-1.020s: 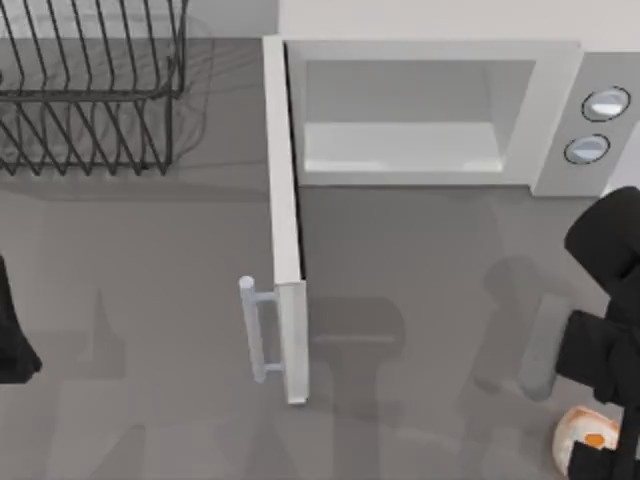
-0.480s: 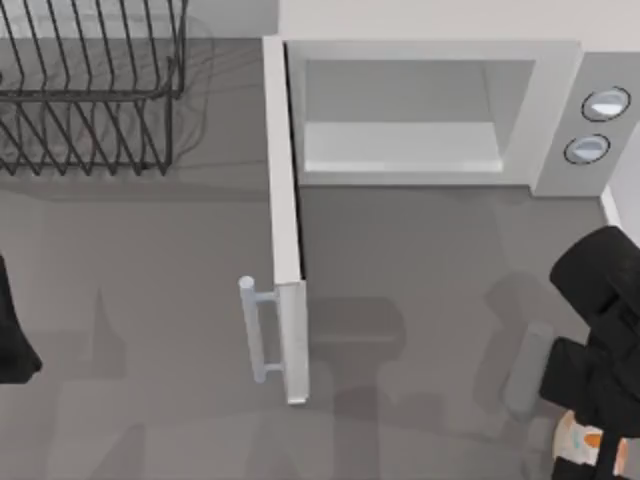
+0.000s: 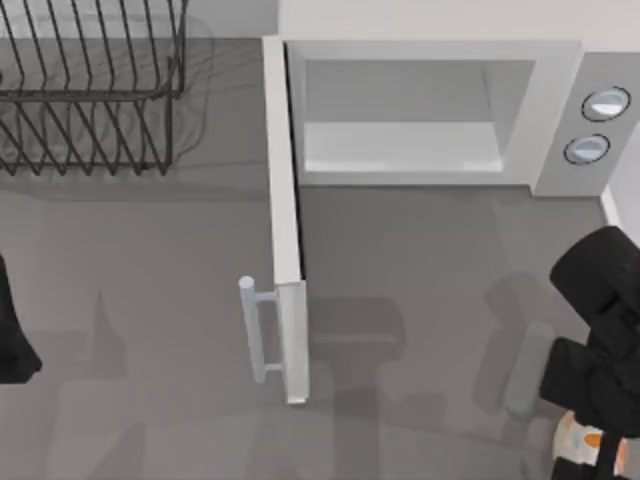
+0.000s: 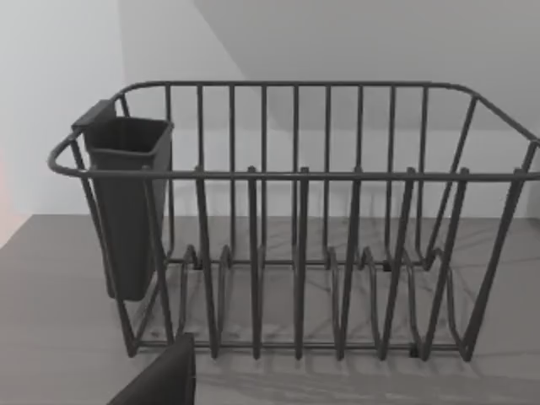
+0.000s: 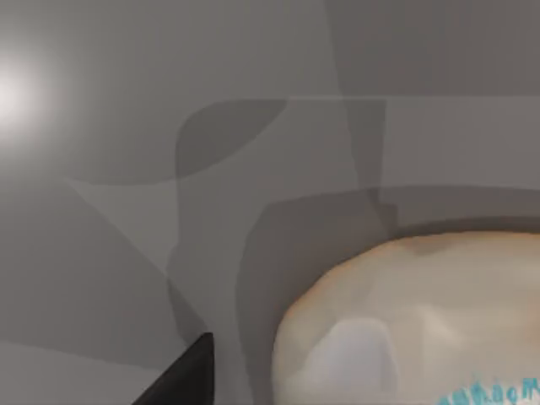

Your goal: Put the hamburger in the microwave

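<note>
Your right end effector (image 3: 600, 440) sits low over the hamburger (image 3: 572, 440) at the desk's right front corner, ready to grasp; I cannot tell its opening. The microwave (image 3: 430, 110) door stands open to receive it, and your left arm waits at the left edge.

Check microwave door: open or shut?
Open. The microwave door stands swung out toward the table's front, handle on its left face, and the bare cavity is exposed.

Top view: microwave (image 3: 560, 110) with door (image 3: 285, 230) swung open, black wire rack (image 3: 90, 90) at far left, right gripper (image 3: 600, 440) over the hamburger (image 3: 572, 440) at the table's (image 3: 420, 270) near right corner.
</note>
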`<state>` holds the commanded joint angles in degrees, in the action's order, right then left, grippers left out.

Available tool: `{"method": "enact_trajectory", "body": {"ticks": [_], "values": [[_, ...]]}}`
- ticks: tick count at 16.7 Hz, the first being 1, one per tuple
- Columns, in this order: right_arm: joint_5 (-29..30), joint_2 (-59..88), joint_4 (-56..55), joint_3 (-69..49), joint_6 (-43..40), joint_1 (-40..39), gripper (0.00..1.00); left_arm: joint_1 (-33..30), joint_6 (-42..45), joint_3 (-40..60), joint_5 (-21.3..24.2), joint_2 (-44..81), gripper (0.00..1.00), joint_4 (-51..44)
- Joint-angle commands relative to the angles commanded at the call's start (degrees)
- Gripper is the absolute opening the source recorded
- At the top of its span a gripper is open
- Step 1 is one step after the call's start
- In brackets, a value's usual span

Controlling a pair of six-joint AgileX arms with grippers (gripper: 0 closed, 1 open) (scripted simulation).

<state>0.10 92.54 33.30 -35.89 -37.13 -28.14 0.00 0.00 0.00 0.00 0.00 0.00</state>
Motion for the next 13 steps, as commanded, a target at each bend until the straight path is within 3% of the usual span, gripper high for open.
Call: {"method": "enact_trajectory", "body": {"ticks": [8,13], "values": [[0.00,0.00,0.00,0.00,0.00,0.00,0.02,0.00,0.00,0.00,0.00,0.00,1.00,0.00],[0.00,0.00,0.00,0.00,0.00,0.00,0.00,0.00,0.00,0.00,0.00,0.00,1.00,0.00]]}}
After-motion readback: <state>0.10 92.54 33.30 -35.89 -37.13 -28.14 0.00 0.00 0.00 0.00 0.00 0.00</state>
